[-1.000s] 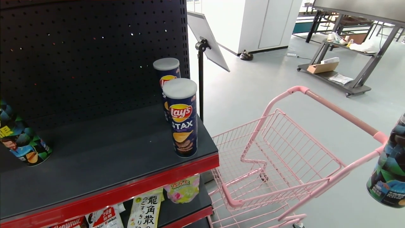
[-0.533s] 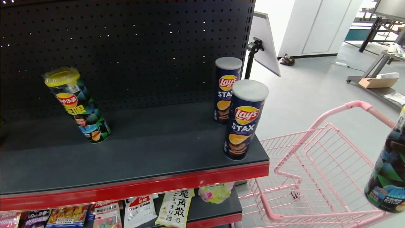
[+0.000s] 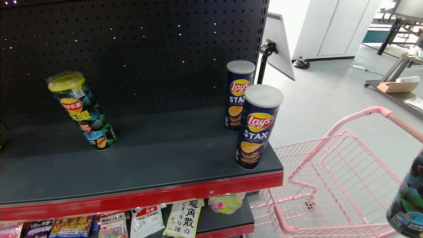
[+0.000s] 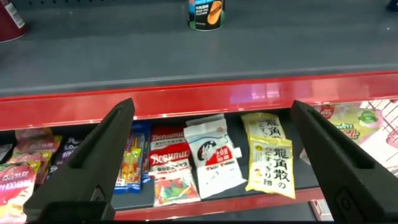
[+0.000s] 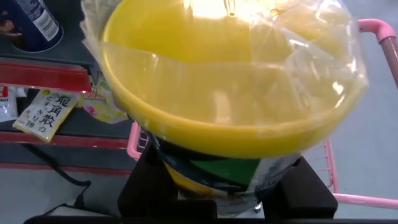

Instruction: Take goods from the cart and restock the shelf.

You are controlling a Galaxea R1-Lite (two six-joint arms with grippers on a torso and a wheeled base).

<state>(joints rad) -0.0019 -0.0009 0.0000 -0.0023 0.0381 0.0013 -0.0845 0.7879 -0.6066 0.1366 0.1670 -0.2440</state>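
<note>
five cans in view: two dark blue ones with grey lids, two green-and-black patterned ones with yellow lids, and a dark red one at the shelf's left. the front blue can (image 3: 257, 127) stands upright at the right front corner of the top shelf (image 3: 148, 162), and the back blue can (image 3: 238, 96) stands just behind it, near the pegboard (image 3: 132, 49). the shelf patterned can (image 3: 82, 112) stands on its base well apart from them, toward the shelf's left. the held can (image 5: 230, 93) sits in the right gripper (image 5: 227, 193), whose black fingers press on either side of its body below the yellow lid; in the head view this can (image 3: 407, 201) hangs at the far right, by the near side of the one pink cart (image 3: 376, 110) and well apart from the shelf. the left gripper (image 4: 211, 155) has its two fingers spread wide with nothing between them; it is in front of the shelf's red front edge (image 4: 199, 96), facing a row of snack bags (image 4: 267, 155) on the lower shelf.
</note>
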